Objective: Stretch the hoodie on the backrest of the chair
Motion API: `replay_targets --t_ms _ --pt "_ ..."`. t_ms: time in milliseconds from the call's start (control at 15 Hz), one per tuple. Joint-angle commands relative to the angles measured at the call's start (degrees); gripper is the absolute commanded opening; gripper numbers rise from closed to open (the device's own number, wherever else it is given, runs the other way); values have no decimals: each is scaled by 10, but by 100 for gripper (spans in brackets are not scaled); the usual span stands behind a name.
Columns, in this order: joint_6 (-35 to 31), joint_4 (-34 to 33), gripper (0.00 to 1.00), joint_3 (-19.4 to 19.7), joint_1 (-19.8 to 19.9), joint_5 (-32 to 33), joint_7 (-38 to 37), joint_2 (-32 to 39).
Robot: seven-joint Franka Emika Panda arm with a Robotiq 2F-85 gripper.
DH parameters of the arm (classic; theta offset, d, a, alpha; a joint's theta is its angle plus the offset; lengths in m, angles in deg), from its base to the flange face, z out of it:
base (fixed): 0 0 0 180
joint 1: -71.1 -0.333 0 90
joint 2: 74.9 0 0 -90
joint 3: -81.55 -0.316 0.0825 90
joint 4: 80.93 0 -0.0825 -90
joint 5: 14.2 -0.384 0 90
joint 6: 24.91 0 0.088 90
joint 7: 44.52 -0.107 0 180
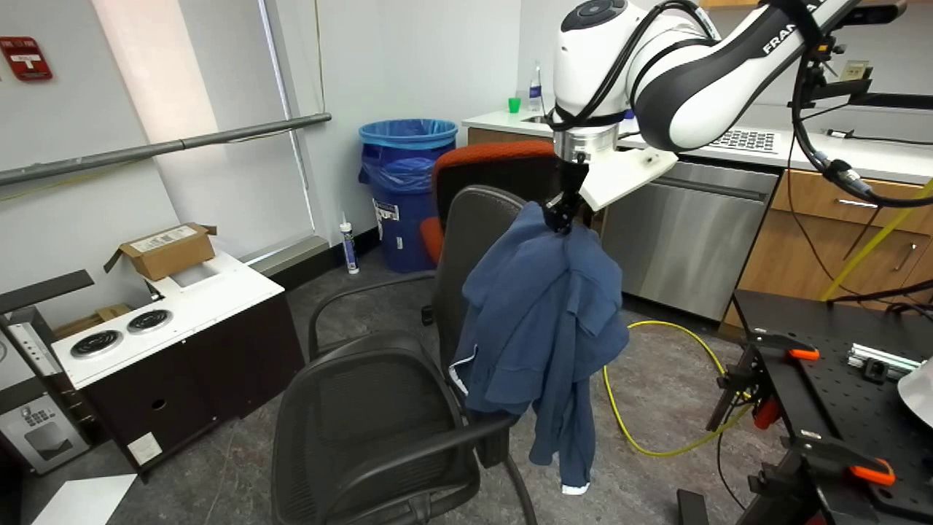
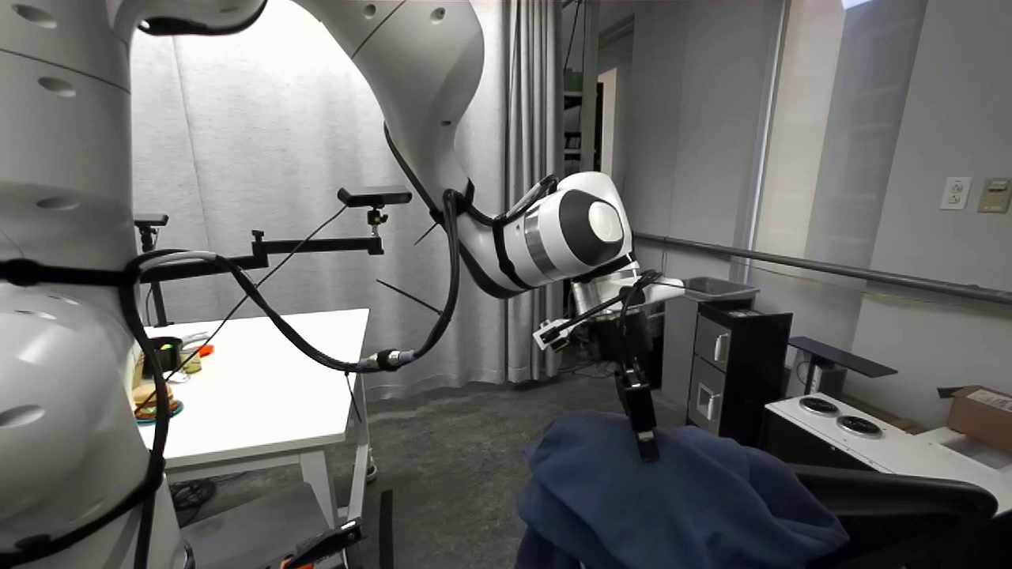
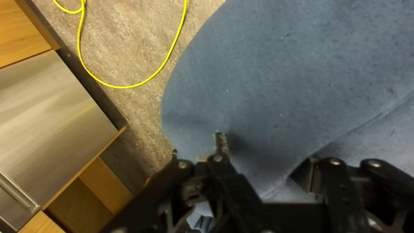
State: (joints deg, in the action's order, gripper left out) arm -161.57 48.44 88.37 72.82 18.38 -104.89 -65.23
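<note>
The blue hoodie (image 1: 521,321) hangs bunched over the far side of the black backrest (image 1: 466,237) of the office chair (image 1: 372,423), with a sleeve hanging down toward the floor. In an exterior view the hoodie (image 2: 656,510) covers part of the dark backrest (image 2: 893,498). My gripper (image 1: 560,216) points down at the top of the hoodie; its fingers touch or nearly touch the cloth. In the wrist view the gripper's fingers (image 3: 264,155) stand apart, with hoodie cloth (image 3: 284,74) below and between them. A fold hides the right fingertip.
An orange-backed chair (image 1: 496,152) stands right behind the backrest. A blue bin (image 1: 408,211), a steel dishwasher (image 1: 685,233) and a counter are behind. A black table (image 1: 824,379) and yellow cable (image 1: 670,453) lie to the side. A toy stove (image 1: 175,313) stands opposite.
</note>
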Motion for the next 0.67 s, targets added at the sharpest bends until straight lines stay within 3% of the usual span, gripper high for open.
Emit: replay_targets --t_ms 0,133,600 --pt "16 -1 14 4 -5 -2 13 -2" --pt "19 -3 1 2 -6 -4 16 -2" --pt "66 -61 1 -28 -34 -19 45 14"
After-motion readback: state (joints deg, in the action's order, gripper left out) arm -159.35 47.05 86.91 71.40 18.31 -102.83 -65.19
